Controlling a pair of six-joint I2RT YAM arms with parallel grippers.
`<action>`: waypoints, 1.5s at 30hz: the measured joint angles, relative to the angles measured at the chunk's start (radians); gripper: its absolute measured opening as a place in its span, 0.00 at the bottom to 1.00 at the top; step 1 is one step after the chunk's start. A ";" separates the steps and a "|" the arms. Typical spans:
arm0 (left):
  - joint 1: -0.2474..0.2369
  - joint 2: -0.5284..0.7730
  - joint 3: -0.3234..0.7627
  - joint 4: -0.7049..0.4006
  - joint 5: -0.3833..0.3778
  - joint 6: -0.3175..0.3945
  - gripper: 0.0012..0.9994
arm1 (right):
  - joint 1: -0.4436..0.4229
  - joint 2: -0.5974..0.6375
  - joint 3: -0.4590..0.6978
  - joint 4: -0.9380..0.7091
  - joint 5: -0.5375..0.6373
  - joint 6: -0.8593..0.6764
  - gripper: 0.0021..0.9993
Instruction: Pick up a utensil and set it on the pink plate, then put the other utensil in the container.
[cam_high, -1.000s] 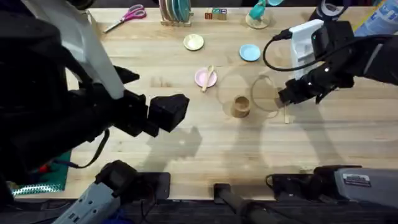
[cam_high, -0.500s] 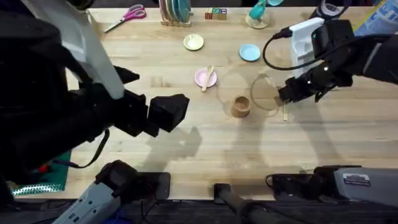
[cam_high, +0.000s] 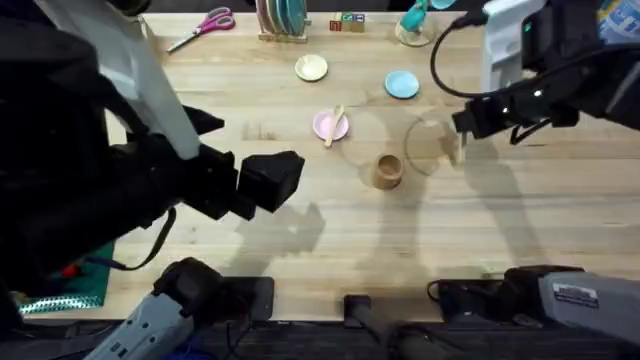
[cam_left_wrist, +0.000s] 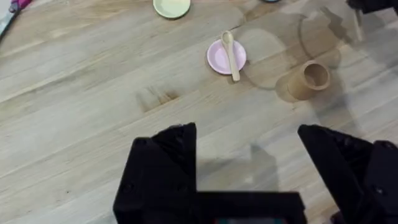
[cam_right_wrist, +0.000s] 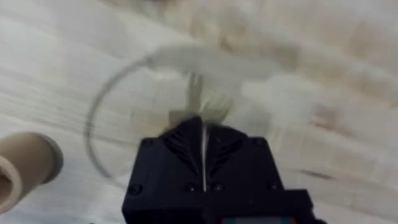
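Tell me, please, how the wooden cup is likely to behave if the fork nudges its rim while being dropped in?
The container looks like a small, thin-walled cup, so it is probably light and may slide on the smooth table. It stands upright with nothing bracing it, so a sideways nudge could tip it. Once down, its round wall would likely let it roll. The fork in the right gripper looks stiff.

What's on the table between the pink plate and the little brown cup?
Nothing, just bare wood. The overhead view shows the pink plate, spoon resting on it, and the cup apart with bare table between.
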 joint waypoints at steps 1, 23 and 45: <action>0.000 0.000 0.000 0.000 0.000 0.000 1.00 | 0.005 -0.016 0.002 0.010 0.000 0.000 0.03; 0.000 0.000 0.000 0.000 0.000 0.000 1.00 | 0.083 -0.178 0.007 0.097 0.000 0.000 0.03; 0.000 0.000 0.000 0.000 0.000 0.000 1.00 | 0.055 -0.059 0.068 0.074 0.000 0.197 1.00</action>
